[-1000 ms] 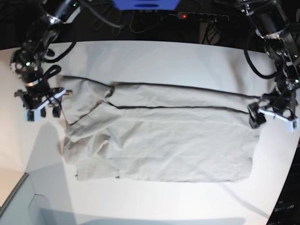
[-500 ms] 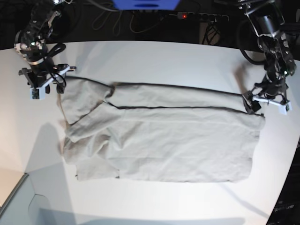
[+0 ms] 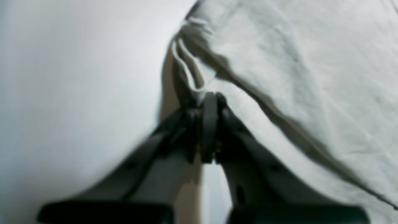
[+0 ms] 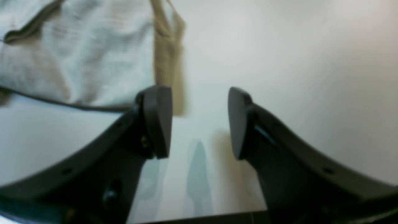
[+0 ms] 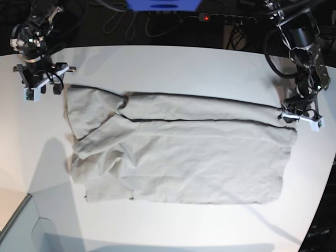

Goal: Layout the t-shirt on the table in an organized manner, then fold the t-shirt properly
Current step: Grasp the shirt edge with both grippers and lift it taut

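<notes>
The grey-beige t-shirt [image 5: 178, 152] lies spread flat on the white table [image 5: 173, 63], with a long fold line across its far part. My left gripper [image 5: 292, 116] is at the shirt's right edge. In the left wrist view its fingers [image 3: 209, 124] are pressed together, with the shirt's [image 3: 295, 62] hem bunched at their tips. My right gripper [image 5: 40, 86] is open just off the shirt's far left corner. In the right wrist view it [image 4: 199, 123] is empty above bare table [image 4: 279, 62], with the shirt's corner [image 4: 77, 56] to its left.
A power strip with a red light [image 5: 206, 18], cables and a blue object [image 5: 163, 4] lie beyond the table's far edge. A grey box [image 5: 18, 226] sits at the near left corner. The table's curved edge runs close to my left gripper on the right.
My right gripper has moved away from the shirt's left sleeve toward the far left. My left gripper has shifted farther back at the right edge, and that shirt corner has been drawn outward.
</notes>
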Motion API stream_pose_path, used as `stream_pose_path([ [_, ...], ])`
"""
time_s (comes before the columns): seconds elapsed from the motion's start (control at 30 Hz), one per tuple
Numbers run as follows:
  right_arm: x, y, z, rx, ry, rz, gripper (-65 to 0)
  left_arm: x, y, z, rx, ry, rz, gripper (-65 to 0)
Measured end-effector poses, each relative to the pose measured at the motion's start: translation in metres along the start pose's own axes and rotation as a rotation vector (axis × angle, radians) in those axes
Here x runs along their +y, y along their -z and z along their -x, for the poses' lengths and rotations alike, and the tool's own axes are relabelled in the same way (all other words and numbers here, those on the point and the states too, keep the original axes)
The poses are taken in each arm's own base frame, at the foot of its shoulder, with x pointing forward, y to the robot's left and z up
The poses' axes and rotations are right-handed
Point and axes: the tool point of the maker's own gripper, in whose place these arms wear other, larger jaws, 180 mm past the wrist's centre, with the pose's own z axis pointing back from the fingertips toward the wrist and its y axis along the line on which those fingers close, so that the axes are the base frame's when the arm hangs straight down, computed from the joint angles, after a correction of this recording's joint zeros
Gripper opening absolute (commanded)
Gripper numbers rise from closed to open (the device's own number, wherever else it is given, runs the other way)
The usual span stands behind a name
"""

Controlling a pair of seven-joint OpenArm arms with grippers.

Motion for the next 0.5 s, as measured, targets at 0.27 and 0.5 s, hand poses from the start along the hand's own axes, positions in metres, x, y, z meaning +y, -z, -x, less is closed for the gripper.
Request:
stream_pose_path([
  [0.27, 0.033, 0.019, 0.001, 0.012, -0.012, -0.102, -25.8, 0.000, 0.000, 0.000, 0.000, 0.001, -0.001, -65.0],
  [0.5, 0.041, 0.048, 0.022, 0.071, 0.020, -0.176, -27.5, 0.002, 0.000, 0.000, -0.001, 0.003, -0.004, -65.0],
])
